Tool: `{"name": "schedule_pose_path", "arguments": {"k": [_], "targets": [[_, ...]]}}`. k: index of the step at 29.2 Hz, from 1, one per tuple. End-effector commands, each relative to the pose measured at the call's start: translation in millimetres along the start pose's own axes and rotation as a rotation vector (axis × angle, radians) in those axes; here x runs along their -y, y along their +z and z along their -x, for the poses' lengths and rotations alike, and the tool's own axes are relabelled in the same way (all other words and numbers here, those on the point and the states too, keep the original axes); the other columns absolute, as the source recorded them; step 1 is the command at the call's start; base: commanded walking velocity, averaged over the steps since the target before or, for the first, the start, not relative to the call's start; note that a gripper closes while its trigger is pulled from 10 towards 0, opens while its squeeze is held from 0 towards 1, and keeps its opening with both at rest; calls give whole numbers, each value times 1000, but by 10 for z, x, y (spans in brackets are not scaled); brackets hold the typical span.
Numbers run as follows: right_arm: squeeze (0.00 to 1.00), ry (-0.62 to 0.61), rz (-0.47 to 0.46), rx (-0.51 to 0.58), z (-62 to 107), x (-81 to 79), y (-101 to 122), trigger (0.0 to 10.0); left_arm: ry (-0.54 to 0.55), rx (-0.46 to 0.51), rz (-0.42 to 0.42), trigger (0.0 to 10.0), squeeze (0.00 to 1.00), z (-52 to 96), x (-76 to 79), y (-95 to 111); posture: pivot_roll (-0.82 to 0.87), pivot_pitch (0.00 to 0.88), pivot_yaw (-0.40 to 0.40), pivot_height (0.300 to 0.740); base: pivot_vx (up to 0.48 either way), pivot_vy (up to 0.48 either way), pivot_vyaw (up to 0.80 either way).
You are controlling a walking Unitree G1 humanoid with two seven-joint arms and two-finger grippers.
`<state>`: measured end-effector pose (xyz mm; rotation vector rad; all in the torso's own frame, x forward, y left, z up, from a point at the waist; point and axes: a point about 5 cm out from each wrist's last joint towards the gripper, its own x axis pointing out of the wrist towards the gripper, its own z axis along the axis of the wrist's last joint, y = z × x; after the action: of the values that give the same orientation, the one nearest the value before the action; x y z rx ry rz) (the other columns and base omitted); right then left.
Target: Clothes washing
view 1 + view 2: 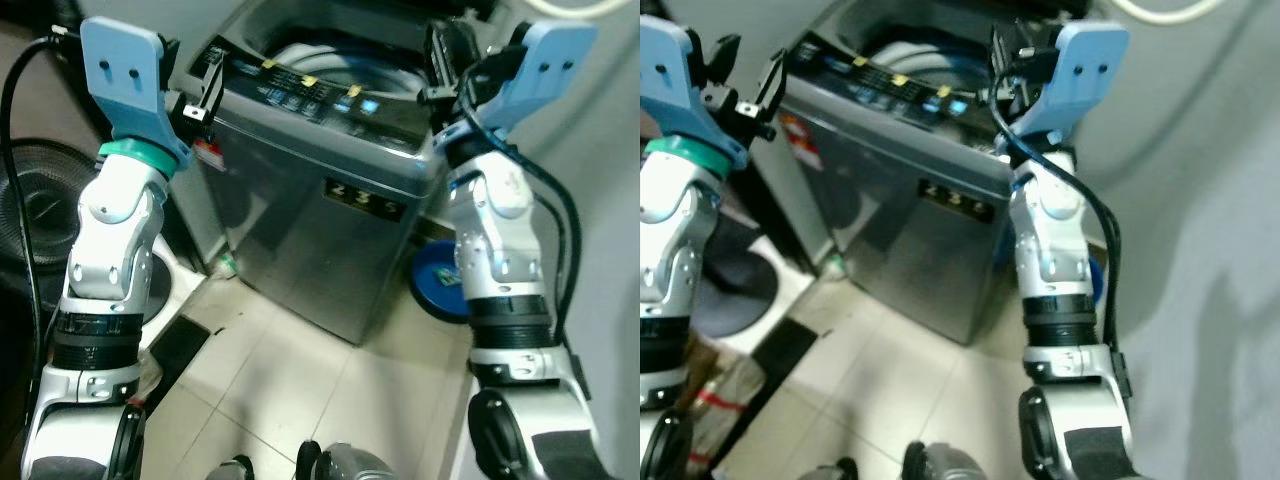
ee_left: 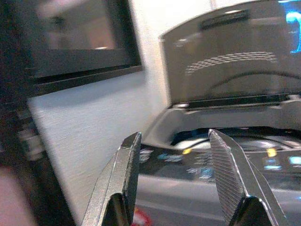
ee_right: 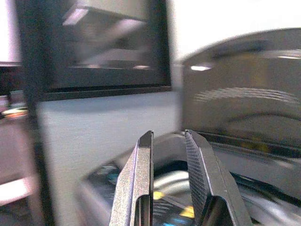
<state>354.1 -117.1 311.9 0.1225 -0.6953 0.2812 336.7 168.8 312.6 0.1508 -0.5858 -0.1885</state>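
While both arms are raised: scene at a top-loading machine on pale tiles.
Floor (image 1: 270,380): pale tiles at the robot's feet.
Left gripper (image 2: 176,188): fingers spread apart, holding nothing, near the washer's left front corner.
Right gripper (image 3: 169,186): fingers slightly parted, empty, at the right rim.
Washing machine (image 1: 320,220): grey, lid (image 2: 230,52) standing open, control panel (image 1: 300,95) facing the robot.
Blue disc (image 1: 437,280): on the floor beside the washer's right side.

**Washing machine: lid raised**

A grey top-loading washing machine (image 1: 330,200) is seen standing on a tiled floor. Its lid (image 2: 230,56) is raised upright at the back. A dark control panel (image 1: 310,95) is fitted along the front edge.
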Motion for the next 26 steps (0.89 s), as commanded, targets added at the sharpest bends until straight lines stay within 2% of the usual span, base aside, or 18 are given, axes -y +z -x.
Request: {"name": "schedule_pose_path", "arguments": {"k": [1, 12, 17, 23, 26], "targets": [[0, 4, -1, 4, 3, -8, 1, 10000, 4, -4, -13, 10000, 0, 15, -21, -9, 57, 63, 10, 740, 0, 0, 788], [0, 5, -9, 10, 2, -12, 6, 10000, 3, -5, -16, 10000, 0, 15, -22, -8, 57, 60, 10, 740, 0, 0, 788], [0, 20, -38, 5, 9, -45, -3, 10000, 3, 2, -24, 10000, 0, 12, -18, -2, 57, 60, 10, 740, 0, 0, 0], [0, 39, -34, 3, 19, -74, -11, 10000, 8, 0, -28, 10000, 0, 9, -20, -4, 58, 64, 12, 740, 472, 0, 0], [0, 44, -17, -1, 23, -76, -15, 10000, 9, 1, -30, 10000, 0, 9, -23, -1, 57, 67, 12, 740, 469, 0, 713]]}}
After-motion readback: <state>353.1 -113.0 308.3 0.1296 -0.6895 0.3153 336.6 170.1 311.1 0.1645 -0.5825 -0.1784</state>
